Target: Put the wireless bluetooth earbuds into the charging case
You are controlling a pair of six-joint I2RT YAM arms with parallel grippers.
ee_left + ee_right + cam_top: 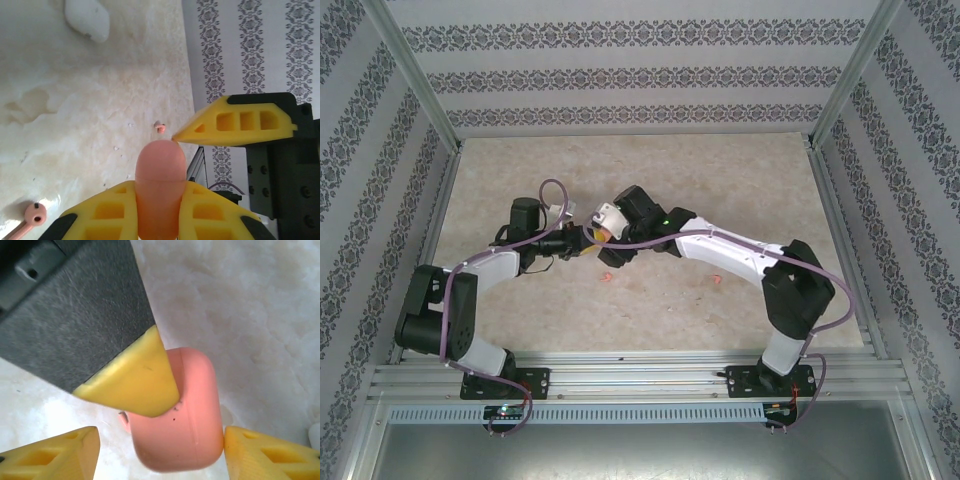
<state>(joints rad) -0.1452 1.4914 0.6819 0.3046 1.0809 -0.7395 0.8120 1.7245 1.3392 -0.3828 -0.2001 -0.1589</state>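
At far left in the left wrist view, a coral earbud lies on the table, with a white case well beyond it. The left gripper pinches the coral case by its sides; the case is off the table. The case looks shut, so the step in hand is probably raising its lid before any earbud goes in. The right gripper is spread, one finger close on each side of the case. To do this well, the left pinch should sit firm and low on the body, clear of the lid. The right should hook one fingertip at the seam and pry gently, so the case does not twist loose. A second earbud lies apart to the right.
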